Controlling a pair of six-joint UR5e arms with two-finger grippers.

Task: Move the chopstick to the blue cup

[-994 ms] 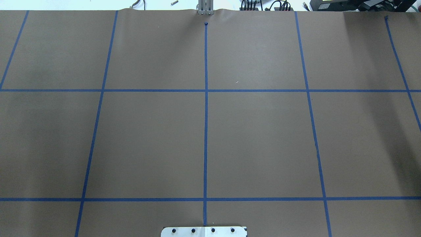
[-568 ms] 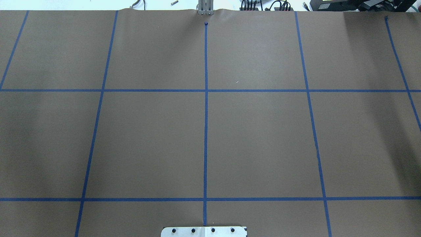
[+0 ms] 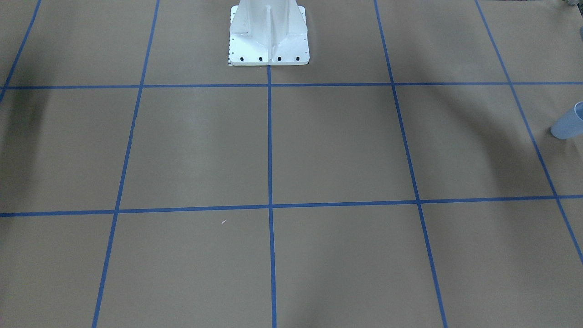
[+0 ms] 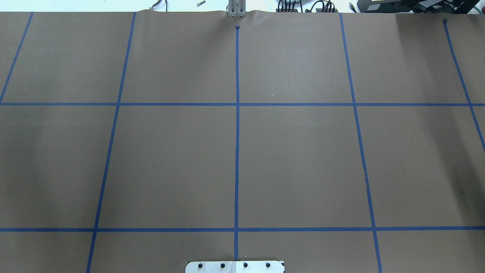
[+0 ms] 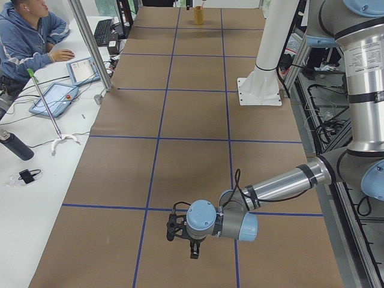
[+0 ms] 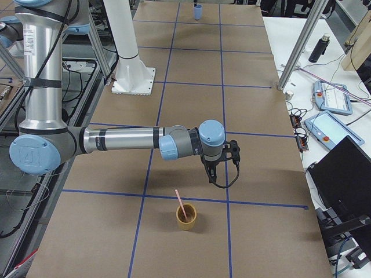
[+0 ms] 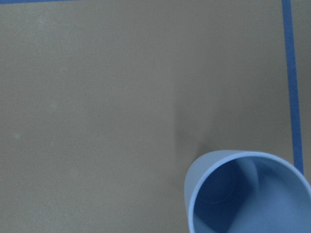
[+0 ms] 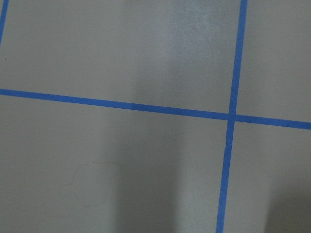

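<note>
At the table's right end, where the chopstick leans in a tan cup well apart from the blue cup, bring your right gripper, its jaw width impossible to tell, squarely over the stick's top before pinching

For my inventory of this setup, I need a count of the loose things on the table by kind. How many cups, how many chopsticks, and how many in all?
Cups: 2, the blue cup and the tan cup
Chopsticks: 1, the chopstick, standing tilted in the tan cup
Total: 3
</note>
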